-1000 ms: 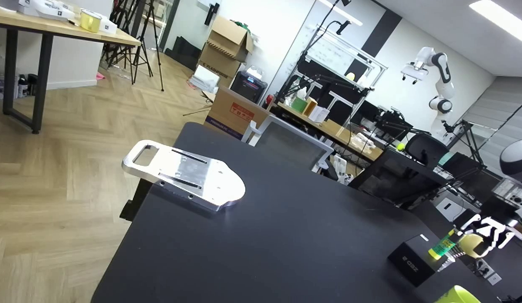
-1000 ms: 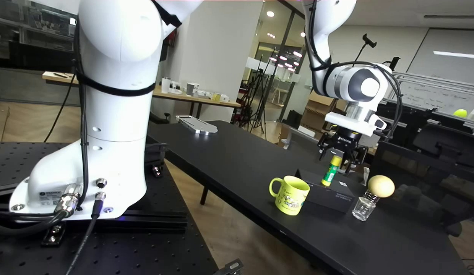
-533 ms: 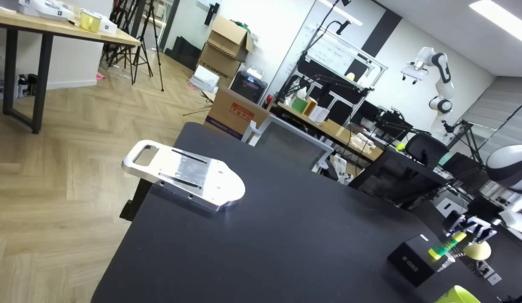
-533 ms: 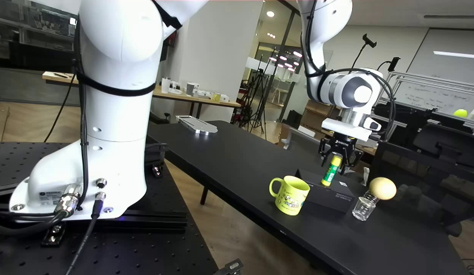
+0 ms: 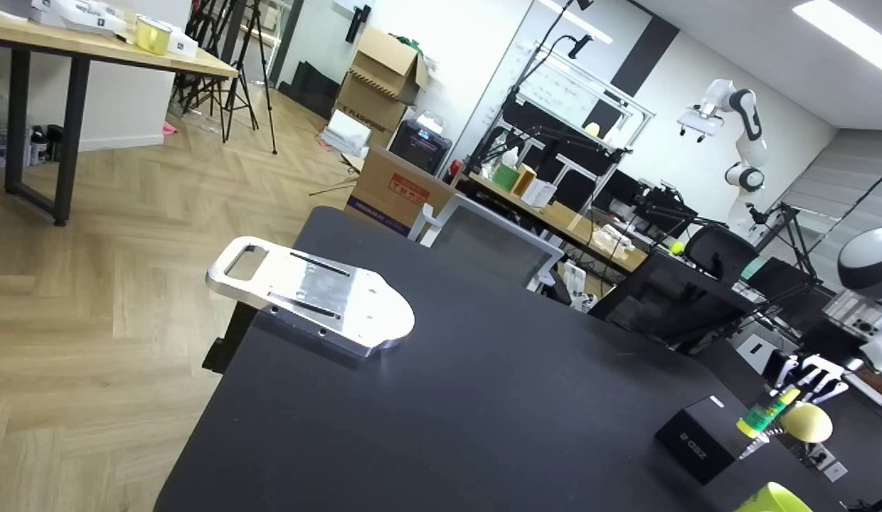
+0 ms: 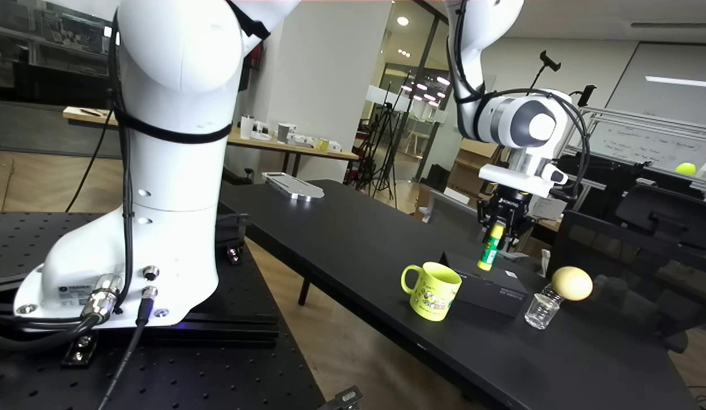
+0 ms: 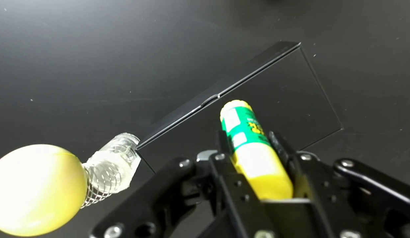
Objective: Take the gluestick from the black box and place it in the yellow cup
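My gripper [image 7: 248, 142] is shut on the gluestick [image 7: 258, 158], green-labelled with yellow ends, its upper part lying between the fingers. In both exterior views the gluestick [image 6: 491, 247] hangs a little tilted, its lower end seemingly just clear of the black box [image 6: 495, 293]. That box lies directly under the gripper, its flat top [image 7: 284, 92] showing in the wrist view. The yellow cup [image 6: 432, 293], a lime mug with a handle and printed figures, stands upright close beside the box. Only the rim part of the cup [image 5: 774, 498] enters an exterior view at the bottom edge; the wrist view lacks it.
Beside the box stands a small clear glass jar [image 6: 541, 310] with a spring, topped by a pale yellow ball [image 6: 572, 283]. A silver metal plate [image 5: 313, 295] lies at the table's far end. A black chair [image 6: 660, 228] is behind the table.
The gripper came down around the upright gluestick, shut on it, and has risen slightly. The gluestick has lifted from its spot on the box. Box and cup have not moved.
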Action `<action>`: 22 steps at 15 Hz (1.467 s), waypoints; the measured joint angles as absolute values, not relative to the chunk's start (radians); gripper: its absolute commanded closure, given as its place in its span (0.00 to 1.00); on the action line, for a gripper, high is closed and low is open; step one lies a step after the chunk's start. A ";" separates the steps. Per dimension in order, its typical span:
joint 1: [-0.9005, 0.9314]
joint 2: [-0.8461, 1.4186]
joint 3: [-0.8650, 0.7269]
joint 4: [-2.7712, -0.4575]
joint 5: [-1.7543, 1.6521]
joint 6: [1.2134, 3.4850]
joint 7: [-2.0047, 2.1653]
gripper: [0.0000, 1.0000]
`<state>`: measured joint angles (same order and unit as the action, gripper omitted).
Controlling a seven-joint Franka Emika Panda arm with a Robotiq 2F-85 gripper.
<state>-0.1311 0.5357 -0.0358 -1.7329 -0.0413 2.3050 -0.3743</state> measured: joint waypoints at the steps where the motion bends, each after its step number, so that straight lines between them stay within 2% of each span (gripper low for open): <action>1: -0.130 0.501 -0.037 -1.757 -0.045 2.273 -0.371 0.91; 8: -0.128 0.148 -0.066 -2.098 -0.099 2.154 -0.347 0.91; 12: -0.145 0.001 -0.099 -2.288 -0.061 2.231 -0.353 0.91; 16: -0.153 -0.029 -0.134 -2.383 0.002 2.366 -0.377 0.91; 22: -0.152 0.021 -0.143 -2.399 0.050 2.443 -0.419 0.91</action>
<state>-0.1524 0.0212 -0.1430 -2.3989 0.0504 2.4430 -0.4189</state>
